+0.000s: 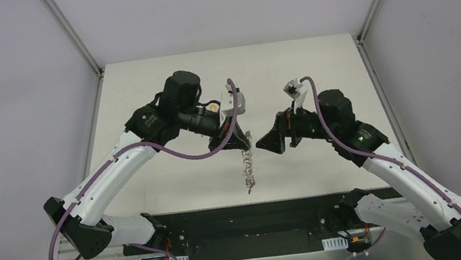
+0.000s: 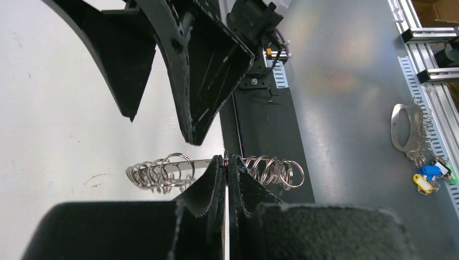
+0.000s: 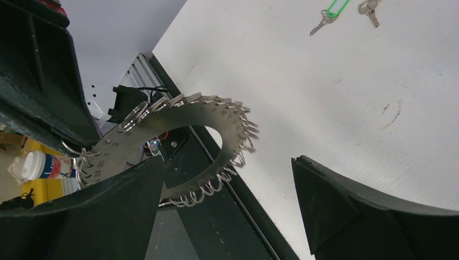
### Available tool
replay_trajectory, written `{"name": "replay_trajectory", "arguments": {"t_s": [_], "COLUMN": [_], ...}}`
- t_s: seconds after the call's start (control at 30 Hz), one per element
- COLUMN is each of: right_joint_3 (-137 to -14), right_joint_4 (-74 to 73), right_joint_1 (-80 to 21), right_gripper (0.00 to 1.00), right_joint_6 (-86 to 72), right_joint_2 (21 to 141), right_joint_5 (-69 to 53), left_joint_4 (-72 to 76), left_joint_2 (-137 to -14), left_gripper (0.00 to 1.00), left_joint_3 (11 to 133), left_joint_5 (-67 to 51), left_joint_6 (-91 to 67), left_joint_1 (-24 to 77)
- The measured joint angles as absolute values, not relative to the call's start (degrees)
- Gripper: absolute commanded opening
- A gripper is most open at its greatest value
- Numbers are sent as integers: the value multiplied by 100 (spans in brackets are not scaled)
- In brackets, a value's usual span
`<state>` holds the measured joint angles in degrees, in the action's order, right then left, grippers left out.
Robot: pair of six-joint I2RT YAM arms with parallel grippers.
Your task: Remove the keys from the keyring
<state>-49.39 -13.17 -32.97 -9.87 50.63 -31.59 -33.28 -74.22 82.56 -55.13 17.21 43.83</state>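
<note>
From above, the keyring (image 1: 246, 167) reads only as a thin glinting strand. Its loops are too small to count, and its upper end shows just above the left pincer's fingertips. In the left wrist view, the closed fingers (image 2: 208, 184) cover the ring's middle. In the right wrist view, its lower left arc lies behind a finger (image 3: 108, 211) of the right pincer (image 3: 228, 160). At upper right, the frame's top edge crops the green-tagged key (image 3: 326, 16) and a second key (image 3: 371, 8).

On my feed the left arm (image 1: 117, 167) and right arm (image 1: 406, 177) both wear white shells dotted with small dark screws, between black joints and motor housings. A purple cable (image 1: 180, 155) runs along each. My left claw (image 2: 225, 158) has matte black, wedge-shaped fingers (image 2: 208, 187) with rough edges.
</note>
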Motion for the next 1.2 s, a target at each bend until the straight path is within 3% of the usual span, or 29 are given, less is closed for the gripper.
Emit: {"name": "replay_trajectory", "arguments": {"t_s": [0.43, 0.57, 0.67, 0.7, 0.77, 0.83, 0.97, 1.07, 1.17, 1.2], "right_joint_3": [-4897, -4617, -4416, -4390, -4377, -4368, -4351, -4300, -4307, -4342], "right_joint_4": [-1323, -923, -733, -679, -569, -484, -244, -443, -753, -838], "right_joint_1": [-4158, -4174, -4174, -4178, -4193, -4213, -4399, -4403, -4327, -4292], "right_gripper": [97, 88, 67, 55, 21, 1, 0, 0, 0, 0], "right_joint_6": [-405, -434, -534, -580, -663, -764, -873, -899, -880, -849], "right_joint_2": [5214, 5207, 5212, 5216, 5223, 5221, 5201, 5076, 4788, 4659], "right_joint_5": [-2134, -1992, -1922, -1925, -1920, -1885, -1750, -1256, -676, -454], "left_joint_4": [-3199, -3124, -2958, -2880, -2674, -2460, -1710, -1162, -620, -519], "left_joint_2": [-7730, -7732, -7717, -7695, -7599, -7470, -7389, -7244, -6746, -6608], "left_gripper": [0, 0, 0, 0, 0, 0, 0, 19, 64, 74], "left_joint_3": [8739, 8777, 8764, 8742, 8628, 8479, 8141, 7658, 6836, 6606], "left_joint_5": [-5808, -5802, -5695, -5649, -5520, -5376, -4974, -4539, -3828, -3675], "left_joint_6": [1743, 1743, 1747, 1745, 1761, 1800, 1997, 2036, 1988, 1955], "left_joint_1": [4740, 4770, 4770, 4770, 4770, 4770, 4995, 5039, 4974, 4921]}}
